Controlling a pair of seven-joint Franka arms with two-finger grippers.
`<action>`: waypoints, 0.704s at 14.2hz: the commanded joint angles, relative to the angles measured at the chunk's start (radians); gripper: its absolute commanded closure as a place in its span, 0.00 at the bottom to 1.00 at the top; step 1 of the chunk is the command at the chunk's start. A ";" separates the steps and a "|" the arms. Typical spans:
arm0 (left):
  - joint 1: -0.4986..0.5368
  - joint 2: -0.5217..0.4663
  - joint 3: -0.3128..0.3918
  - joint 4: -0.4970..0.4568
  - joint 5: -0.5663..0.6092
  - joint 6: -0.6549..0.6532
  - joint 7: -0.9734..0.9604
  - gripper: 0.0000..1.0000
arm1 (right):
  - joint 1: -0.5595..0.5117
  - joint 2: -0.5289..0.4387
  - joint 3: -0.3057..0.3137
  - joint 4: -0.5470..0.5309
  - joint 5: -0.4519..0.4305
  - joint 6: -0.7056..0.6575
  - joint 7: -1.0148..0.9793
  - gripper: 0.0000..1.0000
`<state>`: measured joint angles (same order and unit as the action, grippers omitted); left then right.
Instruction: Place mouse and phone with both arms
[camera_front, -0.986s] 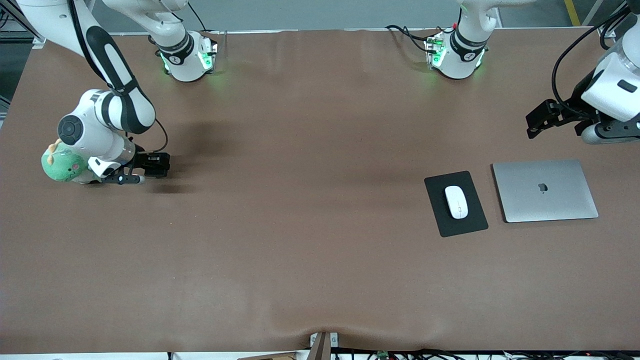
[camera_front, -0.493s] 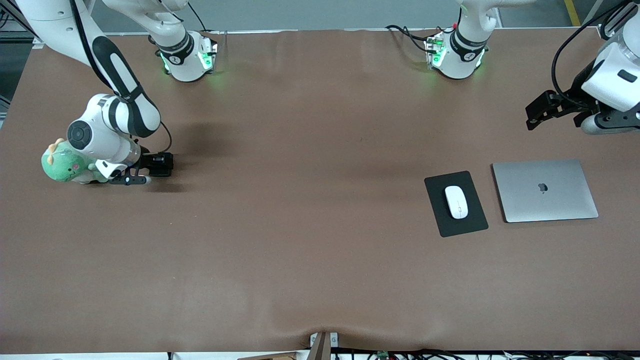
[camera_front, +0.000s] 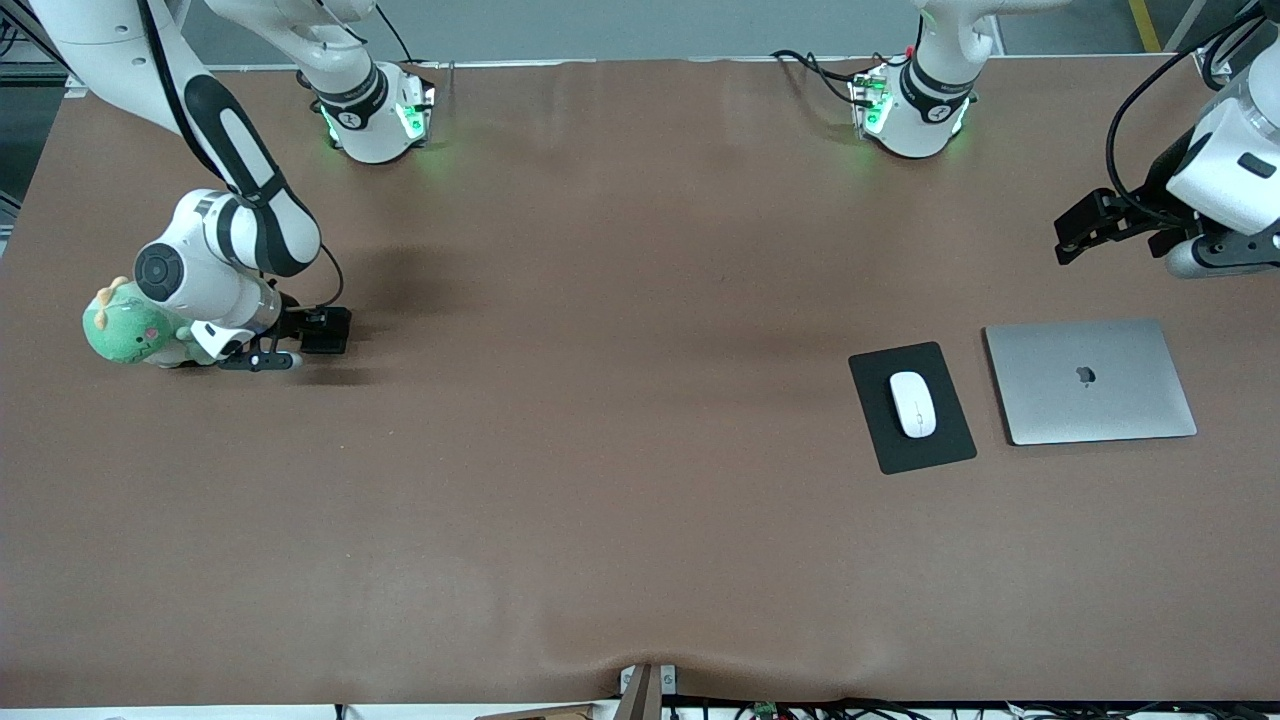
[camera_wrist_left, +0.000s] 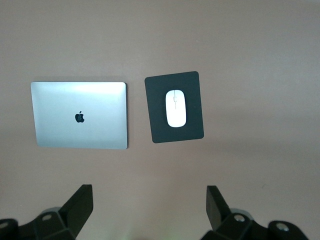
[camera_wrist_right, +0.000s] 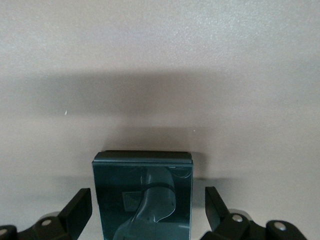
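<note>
One white oval mouse (camera_front: 912, 404) lies on one black mouse pad (camera_front: 940, 445), beside one closed silver laptop (camera_front: 1090, 381). One glossy black phone (camera_wrist_right: 142, 197) lies flat between the released right gripper (camera_front: 318, 333) fingers, near a green plush toy (camera_front: 122, 331). The left gripper (camera_front: 1085, 226), spread wide, hovers over bare table (camera_front: 620, 420).
</note>
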<state>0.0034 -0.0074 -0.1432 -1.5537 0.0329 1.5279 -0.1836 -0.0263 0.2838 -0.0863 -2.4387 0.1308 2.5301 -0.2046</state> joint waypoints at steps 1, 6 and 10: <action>0.001 0.001 0.005 -0.005 -0.027 0.011 0.012 0.00 | -0.033 -0.026 0.013 0.065 -0.013 -0.117 -0.012 0.00; 0.000 0.007 0.004 -0.003 -0.027 0.020 0.012 0.00 | -0.041 -0.072 0.011 0.136 -0.013 -0.158 -0.013 0.00; -0.002 0.014 0.004 -0.003 -0.025 0.021 0.012 0.00 | -0.046 -0.061 0.011 0.350 -0.011 -0.415 -0.012 0.00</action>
<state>0.0021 0.0073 -0.1432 -1.5538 0.0328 1.5376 -0.1836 -0.0471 0.2260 -0.0875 -2.1985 0.1308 2.2695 -0.2065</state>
